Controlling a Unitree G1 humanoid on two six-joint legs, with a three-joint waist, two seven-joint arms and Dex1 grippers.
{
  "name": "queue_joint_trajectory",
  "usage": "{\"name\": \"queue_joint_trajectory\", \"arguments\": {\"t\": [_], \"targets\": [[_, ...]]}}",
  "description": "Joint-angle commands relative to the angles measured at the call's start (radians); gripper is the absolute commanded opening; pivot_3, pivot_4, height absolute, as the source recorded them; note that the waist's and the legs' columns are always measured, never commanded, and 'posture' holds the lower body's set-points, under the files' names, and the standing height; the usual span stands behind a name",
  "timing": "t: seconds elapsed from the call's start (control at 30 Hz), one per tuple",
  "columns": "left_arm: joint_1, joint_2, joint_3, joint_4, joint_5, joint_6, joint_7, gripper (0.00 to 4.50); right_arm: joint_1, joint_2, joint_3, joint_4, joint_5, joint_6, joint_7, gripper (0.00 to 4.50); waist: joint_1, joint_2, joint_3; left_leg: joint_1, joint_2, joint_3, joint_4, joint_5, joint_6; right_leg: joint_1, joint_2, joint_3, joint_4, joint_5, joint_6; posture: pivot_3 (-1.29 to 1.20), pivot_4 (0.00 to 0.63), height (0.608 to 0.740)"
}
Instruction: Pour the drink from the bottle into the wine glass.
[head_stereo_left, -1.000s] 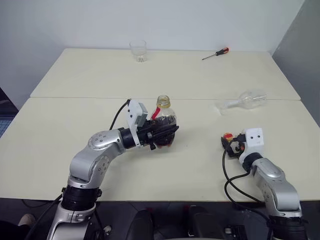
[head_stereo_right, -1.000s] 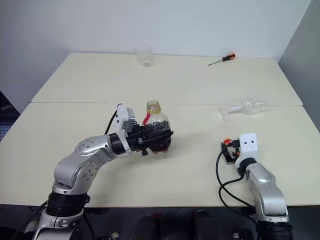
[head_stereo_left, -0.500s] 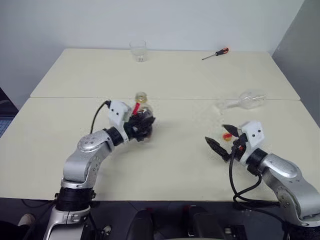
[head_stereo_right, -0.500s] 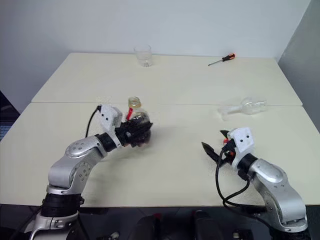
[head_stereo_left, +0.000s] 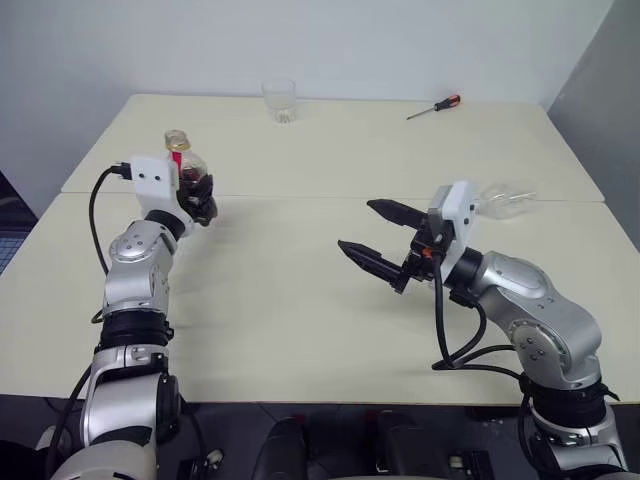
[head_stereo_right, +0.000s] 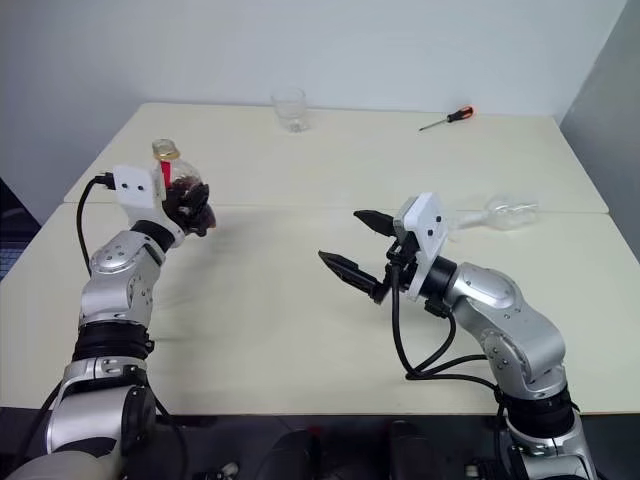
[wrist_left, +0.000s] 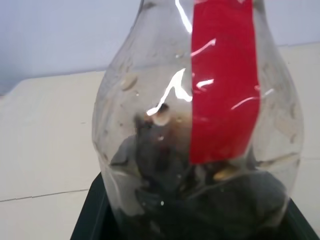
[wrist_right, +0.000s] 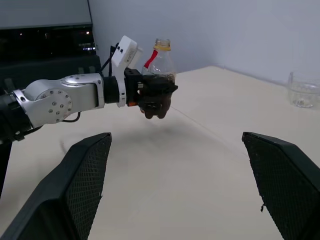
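- Your left gripper (head_stereo_left: 197, 196) clamps the uncapped bottle (head_stereo_left: 186, 172) upright, above the table's left side.
- Right gripper (head_stereo_left: 378, 240) spread wide, empty.
- Wine glass (head_stereo_left: 497, 199) lies tipped far right; no drink poured, so stand it up first.

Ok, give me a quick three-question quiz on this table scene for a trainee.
1. True or false: the wine glass lies on its side on the table.
2. The left tool holds: A the tumbler, B the bottle, C the screwdriver.
3. Fill in: the right tool has its jaws ____ and holds nothing.

Key: 1 true; 2 B; 3 open.
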Motion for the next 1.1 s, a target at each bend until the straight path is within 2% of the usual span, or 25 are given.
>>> {"name": "queue_joint_trajectory", "arguments": {"t": [0.03,0.27,0.63,0.67,0.7,0.9,1.1], "targets": [[-0.052,0.016,0.032,0.091,0.000,-0.109,-0.009,1.97,-0.036,0.005,0.015,0.004,-0.023,-0.028,-0.007,4.46,0.001,0.000,0.000,0.000,0.000,0.000,0.000,0.000,0.000,0.000,0.000,0.000,0.000,0.000,0.000,0.00,0.150,0.740],[-0.049,-0.009,0.041,0.213,-0.014,-0.196,-0.033,1.97,-0.051,0.002,0.044,0.019,-0.063,-0.024,-0.007,4.46,0.001,-0.001,0.000,0.000,0.000,-0.001,0.000,0.000,0.000,0.000,0.000,-0.001,0.001,0.000,0.000,0.00,0.150,0.740],[-0.012,-0.046,0.052,0.219,-0.018,-0.222,-0.002,1.97,-0.041,0.015,0.042,0.024,-0.085,-0.009,-0.043,4.46,0.000,-0.001,-0.001,0.001,0.000,-0.001,0.001,0.000,0.000,0.000,0.000,-0.001,0.003,0.000,0.000,0.00,0.150,0.740],[-0.008,-0.048,0.053,0.216,-0.018,-0.222,-0.001,2.47,-0.043,0.015,0.041,0.027,-0.087,-0.011,-0.045,4.50,0.000,-0.001,-0.001,0.001,0.000,-0.001,0.001,0.000,0.000,0.000,0.000,-0.001,0.003,0.000,0.000,0.00,0.150,0.740],[-0.005,-0.048,0.053,0.214,-0.019,-0.222,-0.001,2.63,-0.045,0.016,0.041,0.030,-0.087,-0.012,-0.047,4.50,0.000,-0.001,-0.001,0.001,0.000,-0.001,0.001,0.000,0.000,0.000,0.000,-0.001,0.003,0.000,0.000,0.00,0.150,0.740],[0.020,-0.042,0.060,0.179,-0.031,-0.209,-0.003,4.49,-0.053,0.018,0.039,0.042,-0.087,-0.015,-0.051,4.50,-0.001,-0.001,-0.001,0.001,0.001,-0.001,0.001,0.000,0.000,0.000,0.000,-0.001,0.003,0.000,0.000,0.00,0.150,0.740],[0.111,-0.048,0.071,0.035,-0.052,-0.148,0.012,4.49,-0.045,0.019,0.040,0.041,-0.092,-0.020,-0.050,4.50,-0.001,-0.001,-0.001,0.001,0.001,-0.001,0.001,0.000,0.000,0.000,0.000,0.000,0.003,0.000,0.000,0.00,0.150,0.740]]}}
